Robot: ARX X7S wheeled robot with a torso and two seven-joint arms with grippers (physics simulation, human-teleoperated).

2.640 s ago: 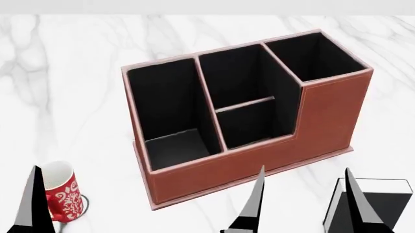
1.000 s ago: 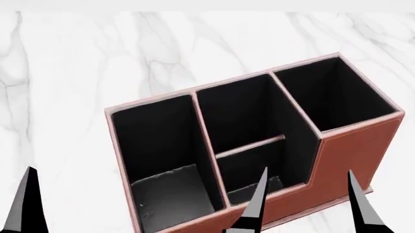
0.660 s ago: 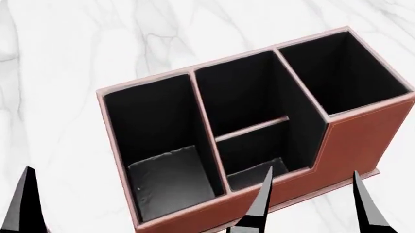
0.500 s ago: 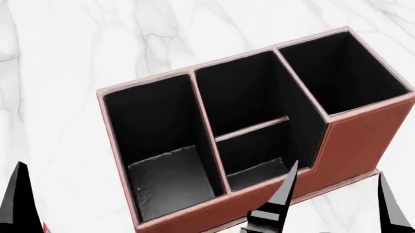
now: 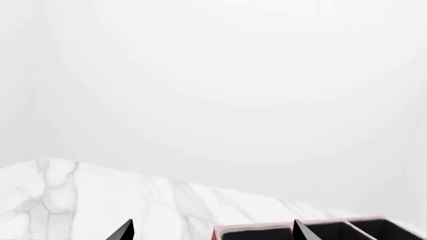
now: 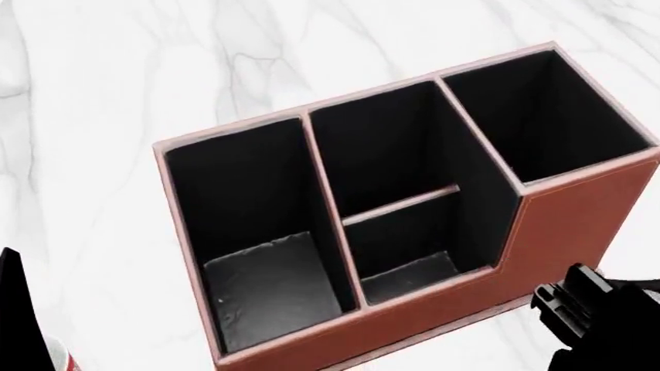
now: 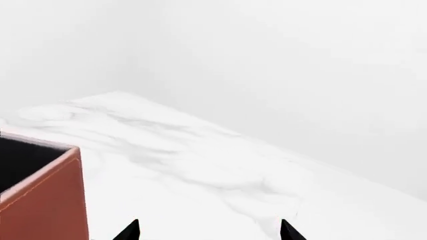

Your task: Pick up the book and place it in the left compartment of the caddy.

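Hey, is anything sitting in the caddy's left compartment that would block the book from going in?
Nothing visible. The left compartment of the caddy shows only its bare grey floor and black walls. The book itself is not in view now.

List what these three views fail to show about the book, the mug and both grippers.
- The book: in none of the views, so where it lies cannot be told.
- The mug: head view, cut off by the bottom edge; only a sliver of its rim shows.
- Right gripper: right wrist view shows just two fingertips, spread with nothing between; head view shows only part of it.
- Left gripper: left wrist view, two tips at the bottom edge, apart over the table left of the caddy.
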